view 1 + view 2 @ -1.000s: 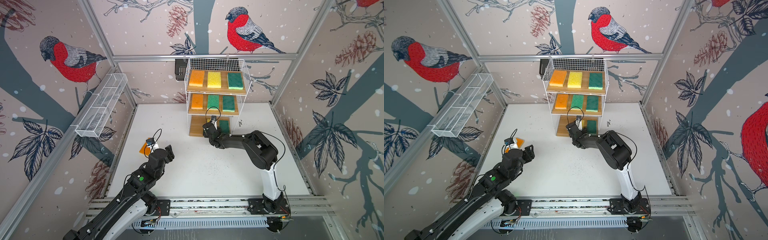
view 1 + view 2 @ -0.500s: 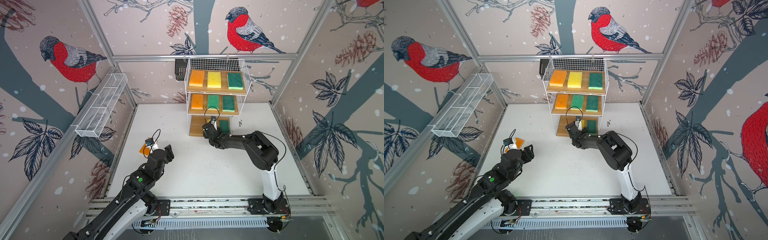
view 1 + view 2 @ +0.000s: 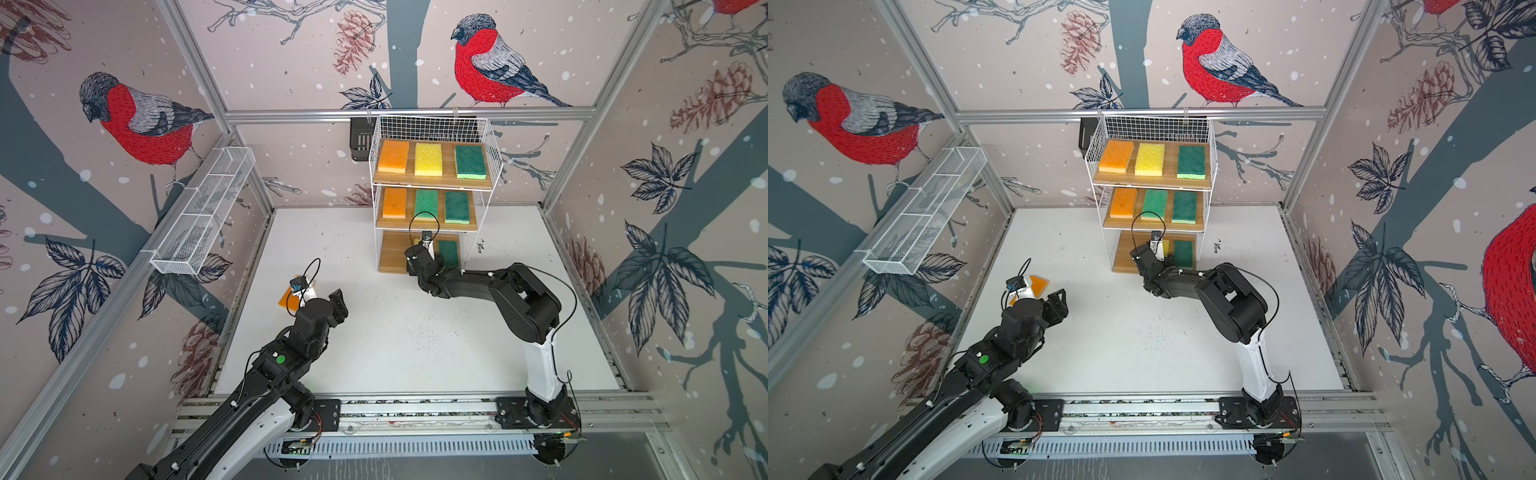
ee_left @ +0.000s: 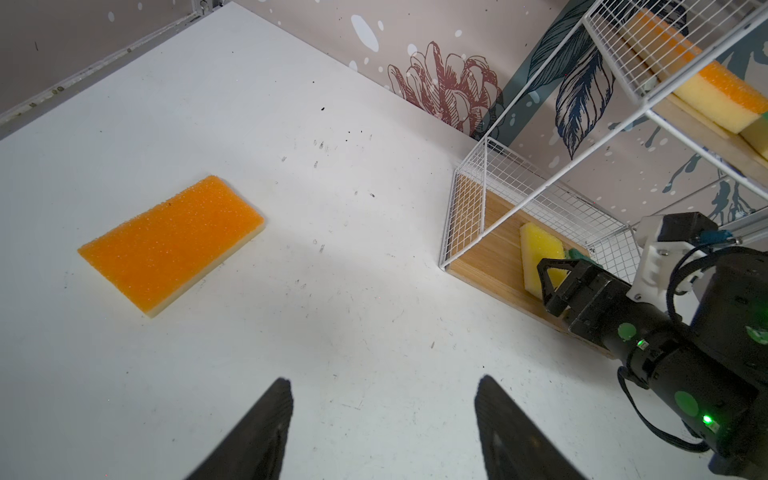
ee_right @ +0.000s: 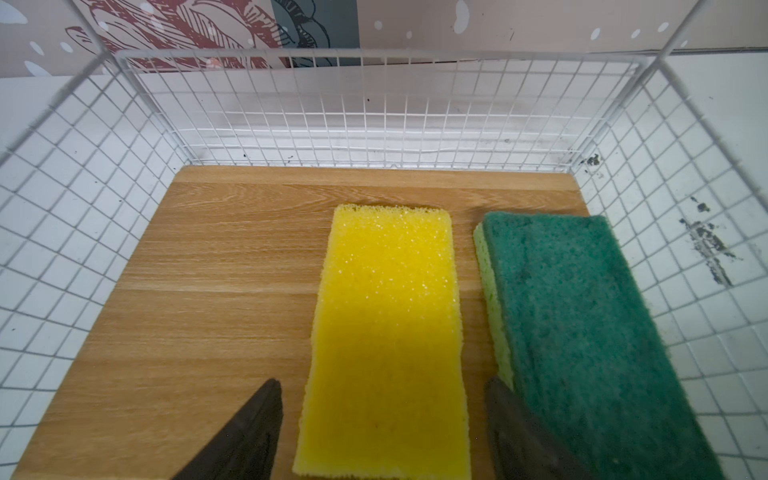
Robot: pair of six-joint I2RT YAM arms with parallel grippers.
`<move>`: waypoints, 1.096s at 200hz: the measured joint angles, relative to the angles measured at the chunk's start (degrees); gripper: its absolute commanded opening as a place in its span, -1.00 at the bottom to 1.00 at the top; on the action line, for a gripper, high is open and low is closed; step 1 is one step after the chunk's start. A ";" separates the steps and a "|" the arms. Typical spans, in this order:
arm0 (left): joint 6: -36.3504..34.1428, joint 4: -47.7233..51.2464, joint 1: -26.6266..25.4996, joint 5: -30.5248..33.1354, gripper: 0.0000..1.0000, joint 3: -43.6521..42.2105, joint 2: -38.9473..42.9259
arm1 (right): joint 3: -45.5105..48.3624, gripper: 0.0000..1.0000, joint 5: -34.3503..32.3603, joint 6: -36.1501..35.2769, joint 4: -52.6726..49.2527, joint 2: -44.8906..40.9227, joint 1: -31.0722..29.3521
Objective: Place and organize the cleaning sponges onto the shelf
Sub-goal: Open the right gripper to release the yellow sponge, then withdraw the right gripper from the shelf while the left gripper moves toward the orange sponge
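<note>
Orange rectangular foam sponge [image 4: 172, 245]: likely soft, light; pinch across width.
Left end effector [image 4: 382, 379]: released.
Right end effector [image 5: 382, 380]: released astride yellow foam sponge [image 5: 386, 299].

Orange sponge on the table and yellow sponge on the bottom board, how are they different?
The orange sponge lies on the white table; the yellow sponge lies on the shelf's bottom board. The orange sponge is alone; the yellow sponge has a green sponge beside it. The open right end effector straddles the yellow sponge; nothing flanks the orange one. Both are flat rectangles.
</note>
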State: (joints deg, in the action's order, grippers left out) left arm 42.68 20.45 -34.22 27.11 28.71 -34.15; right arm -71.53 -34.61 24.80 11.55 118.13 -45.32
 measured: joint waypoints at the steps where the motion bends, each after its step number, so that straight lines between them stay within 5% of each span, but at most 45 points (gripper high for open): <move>1: 0.00 0.02 0.00 0.00 0.41 0.00 -0.02 | 0.00 0.55 0.00 -0.02 0.00 -0.02 -0.02; 110: 0.52 2.14 0.00 0.00 0.42 2.71 -1.27 | 7.17 0.59 -0.72 0.85 -0.09 -9.60 -3.74; 170: -0.90 4.24 0.52 -0.24 0.43 8.92 -11.15 | 12.15 0.60 -0.70 2.19 -3.80 -18.60 -7.74; 219: -3.78 4.07 8.09 -5.53 0.44 11.06 -16.28 | 17.57 0.63 0.04 2.36 -7.08 -29.18 -8.68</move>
State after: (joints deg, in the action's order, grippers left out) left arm 38.89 24.51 -26.13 21.58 39.77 -50.43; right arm -53.95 -34.57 27.16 4.47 88.95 -54.00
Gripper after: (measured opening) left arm 0.723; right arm 0.815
